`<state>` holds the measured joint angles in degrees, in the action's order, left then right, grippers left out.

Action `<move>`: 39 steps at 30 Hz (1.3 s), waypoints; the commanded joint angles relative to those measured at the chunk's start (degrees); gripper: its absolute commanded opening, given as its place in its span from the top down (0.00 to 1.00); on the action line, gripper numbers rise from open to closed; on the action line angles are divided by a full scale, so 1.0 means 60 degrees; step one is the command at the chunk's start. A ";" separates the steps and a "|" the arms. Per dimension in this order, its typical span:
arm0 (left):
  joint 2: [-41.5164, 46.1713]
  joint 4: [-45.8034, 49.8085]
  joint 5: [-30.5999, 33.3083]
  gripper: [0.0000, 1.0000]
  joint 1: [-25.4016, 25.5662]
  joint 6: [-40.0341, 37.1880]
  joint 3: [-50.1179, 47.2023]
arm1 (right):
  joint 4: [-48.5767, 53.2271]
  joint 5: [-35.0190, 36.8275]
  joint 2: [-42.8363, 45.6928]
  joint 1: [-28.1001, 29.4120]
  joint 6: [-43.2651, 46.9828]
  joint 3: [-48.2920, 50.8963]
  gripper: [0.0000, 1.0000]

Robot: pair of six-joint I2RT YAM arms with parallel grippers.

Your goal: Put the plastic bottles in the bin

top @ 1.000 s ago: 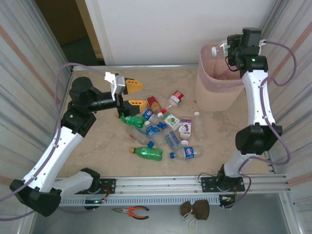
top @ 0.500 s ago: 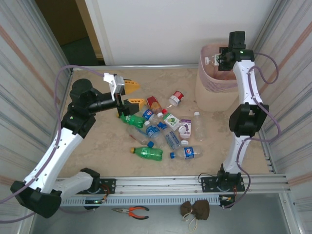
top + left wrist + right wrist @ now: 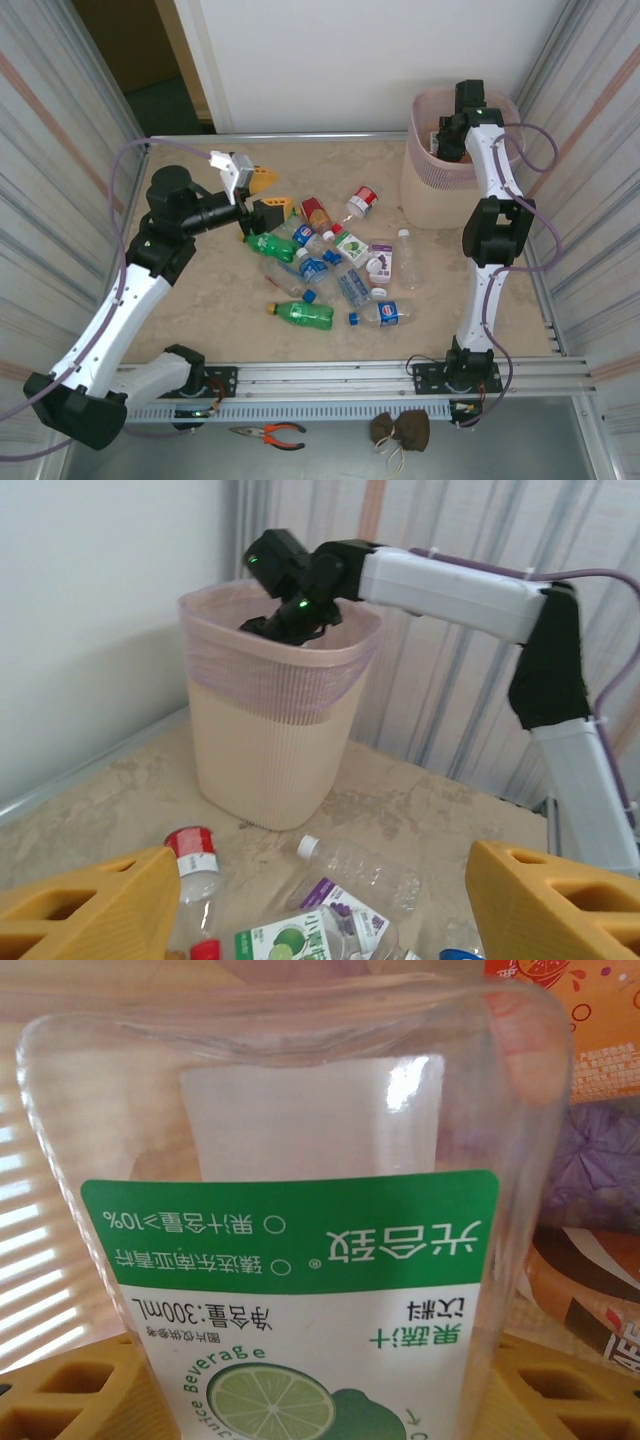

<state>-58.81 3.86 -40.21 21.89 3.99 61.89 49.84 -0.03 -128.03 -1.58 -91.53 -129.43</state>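
Right wrist, right claw (image 3: 305,1395) apparently clamping lime-label bottle (image 3: 290,1160) in bin (image 3: 430,195), left claw (image 3: 272,194) wide.

white back wall (image 3: 380,60), corrugated side panels (image 3: 60,150), beige marbled tabletop (image 3: 220,290).

Plastic bottles (image 3: 312,268) are crowding the middle of the surface (image 3: 220,300), its left side lying open, while the right arm (image 3: 490,165) is filling the mouth of the bin (image 3: 425,195).

**Tan marbled surface strewn with bottles**

Mottled beige surface (image 3: 200,300). Near its middle, a loose heap of plastic bottles (image 3: 325,265) lying on their sides, a green bottle (image 3: 303,314) at the near edge. Tall bin (image 3: 430,195) upright in the far right corner.
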 commanded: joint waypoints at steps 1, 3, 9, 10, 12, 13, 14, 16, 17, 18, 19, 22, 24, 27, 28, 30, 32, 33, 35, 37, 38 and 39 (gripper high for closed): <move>0.0135 0.0431 0.0709 0.24 -0.0228 0.0813 -0.0090 | 0.0335 -0.0228 -0.0254 -0.0137 -0.0448 -0.0047 0.38; -0.0003 0.0715 0.0754 0.24 -0.0417 0.1232 -0.0006 | 0.0328 -0.0243 -0.0270 -0.0149 -0.0445 -0.0017 0.35; -0.0333 0.1334 0.0629 0.25 -0.0909 0.2000 0.0088 | 0.0370 -0.0273 -0.0087 -0.0204 -0.0448 -0.0032 0.20; -0.0357 0.1447 0.0699 0.25 -0.0923 0.2001 0.0086 | 0.0371 -0.0244 -0.0016 -0.0224 -0.0431 -0.0023 0.18; -0.0381 0.1593 0.0749 0.25 -0.0952 0.1933 0.0088 | 0.0394 -0.0205 0.0100 -0.0224 -0.0420 -0.0043 0.18; -0.0393 0.1664 0.0795 0.25 -0.0957 0.1886 0.0086 | 0.0408 -0.0199 0.0186 -0.0244 -0.0420 -0.0046 0.16; -0.0389 0.1696 0.0837 0.25 -0.0964 0.1870 0.0086 | 0.0394 -0.0193 0.0256 -0.0239 -0.0407 -0.0060 0.15; -0.0389 0.1753 0.0838 0.25 -0.0954 0.1838 0.0097 | 0.0406 -0.0168 0.0392 -0.0257 -0.0361 -0.0111 0.13; -0.0397 0.1780 0.0827 0.25 -0.0958 0.1836 0.0107 | 0.0420 -0.0156 0.0486 -0.0255 -0.0361 -0.0133 0.13; -0.0408 0.1816 0.0827 0.25 -0.0953 0.1829 0.0102 | 0.0436 -0.0119 0.0586 -0.0260 -0.0354 -0.0152 0.14; -0.0409 0.1851 0.0834 0.25 -0.0964 0.1840 0.0128 | 0.0462 -0.0125 0.0667 -0.0261 -0.0361 -0.0176 0.14; -0.0467 0.2046 0.0967 0.25 -0.0959 0.1832 0.0187 | 0.0529 -0.0141 0.0992 -0.0244 -0.0368 -0.0223 0.15; -0.0510 0.2186 0.1042 0.25 -0.0953 0.1824 0.0232 | 0.0601 -0.0111 0.1259 -0.0235 -0.0361 -0.0224 0.16; -0.0529 0.2283 0.1153 0.25 -0.0954 0.1849 0.0204 | 0.0696 -0.0068 0.1646 -0.0224 -0.0305 -0.0212 0.16; -0.0540 0.2321 0.1204 0.25 -0.0954 0.1883 0.0206 | 0.0687 -0.0055 0.1780 -0.0227 -0.0255 -0.0211 0.16; -0.0607 0.2406 0.1277 0.25 -0.0961 0.1926 0.0220 | 0.0712 -0.0057 0.2056 -0.0219 -0.0057 -0.0193 0.16; -0.0680 0.2501 0.1359 0.25 -0.0953 0.1988 0.0226 | 0.0701 -0.0060 0.2327 -0.0210 0.0244 -0.0146 0.16; -0.0744 0.2563 0.1412 0.25 -0.0967 0.2063 0.0239 | 0.0674 -0.0044 0.2489 -0.0181 0.0466 -0.0086 0.16; -0.0879 0.2626 0.1462 0.25 -0.0954 0.2136 0.0246 | 0.0383 -0.0108 0.2818 -0.0175 0.1090 0.0162 0.17; -0.1014 0.2770 0.1526 0.24 -0.0953 0.2137 0.0290 | 0.0014 -0.0305 0.3162 -0.0156 0.1800 0.0508 0.17; -0.1106 0.2884 0.1580 0.24 -0.0961 0.2097 0.0351 | -0.0101 -0.0367 0.3339 -0.0154 0.2142 0.0656 0.18; -0.1213 0.3043 0.1668 0.23 -0.0961 0.2022 0.0425 | -0.0249 -0.0429 0.3521 -0.0146 0.2610 0.0783 0.18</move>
<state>-65.12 19.53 -31.77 16.45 15.90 62.04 50.48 -1.45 -110.67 -2.63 -84.23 -126.63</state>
